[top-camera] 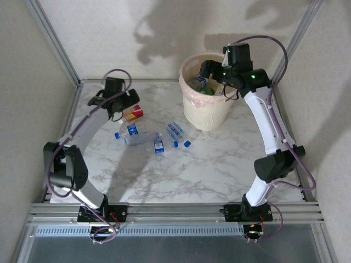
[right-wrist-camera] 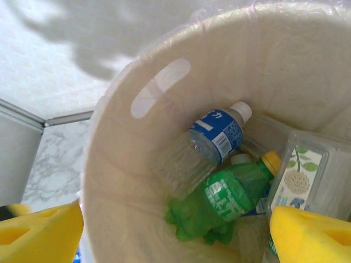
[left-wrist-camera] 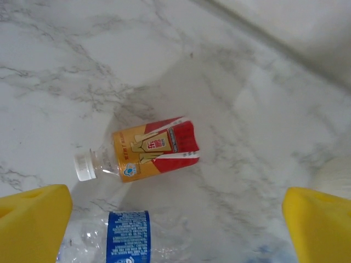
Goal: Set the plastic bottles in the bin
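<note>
Over the far-left tabletop (left-wrist-camera: 82, 55), the left claw (left-wrist-camera: 175, 219) hangs spread wide above a red-labelled bottle (left-wrist-camera: 156, 148). Descending off-centre could nudge it away. The right claw (right-wrist-camera: 175, 233) gapes empty over the bin (right-wrist-camera: 115, 181).

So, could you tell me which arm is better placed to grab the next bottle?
Left: its open jaws hang close to the orange-labelled bottle, while the right jaws sit over the bin.

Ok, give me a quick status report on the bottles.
Left gripper open, over red-labelled bottle. Right gripper open, empty, above bin. Several bottles on table. Nothing blocking.
</note>
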Controlling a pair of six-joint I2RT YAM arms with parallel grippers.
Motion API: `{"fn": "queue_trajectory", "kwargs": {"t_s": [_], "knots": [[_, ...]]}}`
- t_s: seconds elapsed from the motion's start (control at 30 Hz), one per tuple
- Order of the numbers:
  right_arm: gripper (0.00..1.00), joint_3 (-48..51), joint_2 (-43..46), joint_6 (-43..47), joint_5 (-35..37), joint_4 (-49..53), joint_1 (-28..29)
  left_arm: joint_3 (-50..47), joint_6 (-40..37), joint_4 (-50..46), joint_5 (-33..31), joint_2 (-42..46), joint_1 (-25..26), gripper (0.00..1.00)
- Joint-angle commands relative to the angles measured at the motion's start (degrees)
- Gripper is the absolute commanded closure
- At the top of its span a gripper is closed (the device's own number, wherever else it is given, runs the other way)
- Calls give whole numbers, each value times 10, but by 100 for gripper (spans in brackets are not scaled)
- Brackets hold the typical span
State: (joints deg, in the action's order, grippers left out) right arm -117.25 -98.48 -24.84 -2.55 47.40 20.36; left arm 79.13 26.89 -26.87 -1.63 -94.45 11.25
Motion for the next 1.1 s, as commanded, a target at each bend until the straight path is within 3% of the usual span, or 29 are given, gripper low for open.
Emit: {"fn": "queue_trajectory", "kwargs": {"t_s": [0.0,0.27,0.43,0.8,1.07], "knots": [[10,9,42,-2,-41,-25,13,17,-101,-23,-89,-40,34,2],[9,15,49,-11,-46,-26,46,59,-132,-27,-91,-149,34,0],[9,26,50,-16,-50,-30,54,102,-158,-47,-131,-209,33,1],[8,56,61,-25,-49,-35,54,180,-178,-66,-165,-282,33,0],[7,45,51,-24,-49,-24,54,193,-203,-73,-89,-313,30,0]]}}
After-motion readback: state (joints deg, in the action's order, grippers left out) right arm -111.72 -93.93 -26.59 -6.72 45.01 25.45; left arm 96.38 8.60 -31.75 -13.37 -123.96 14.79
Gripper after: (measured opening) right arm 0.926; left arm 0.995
